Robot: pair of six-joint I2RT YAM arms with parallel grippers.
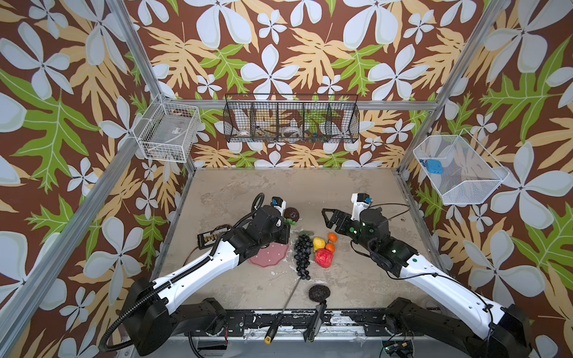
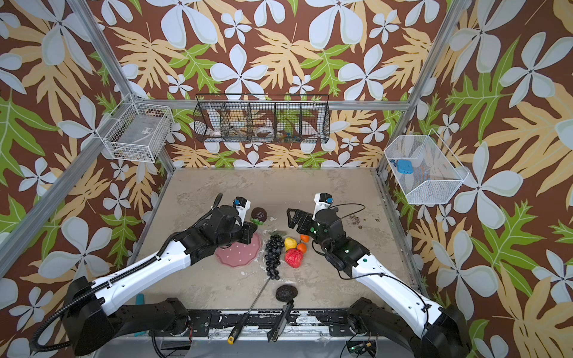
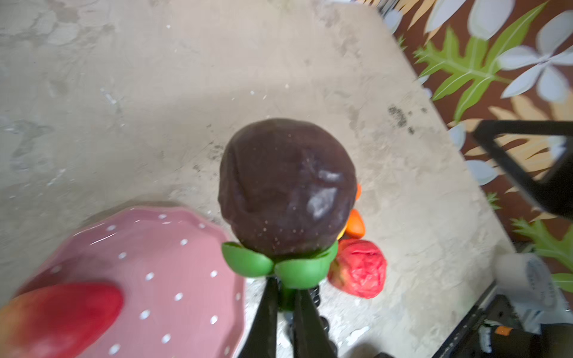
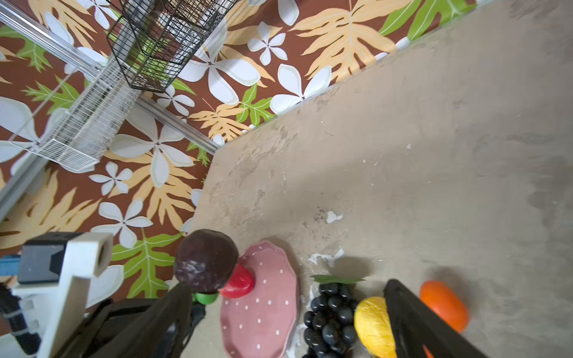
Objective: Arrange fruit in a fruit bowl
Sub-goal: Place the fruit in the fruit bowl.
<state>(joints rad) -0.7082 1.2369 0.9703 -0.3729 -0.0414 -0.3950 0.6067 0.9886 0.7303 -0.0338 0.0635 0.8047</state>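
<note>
Purple-brown mangosteen (image 3: 286, 186) hangs just beside the dish (image 3: 186, 248). Your left gripper (image 3: 285, 291) has its fingers clamped on the green stem, likely because the round body is too slick. One mango (image 3: 62, 313) lies in the dish. Your right gripper (image 1: 333, 220) gapes wide by the oranges (image 1: 332, 237), holding nothing.

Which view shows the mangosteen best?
Left wrist: the mangosteen fills the centre, sharp, its green stem pinched in the left gripper's jaws. Both top views show it small, beside that arm's wrist. Right wrist shows its side, smaller, hiding part of a red mango.
</note>
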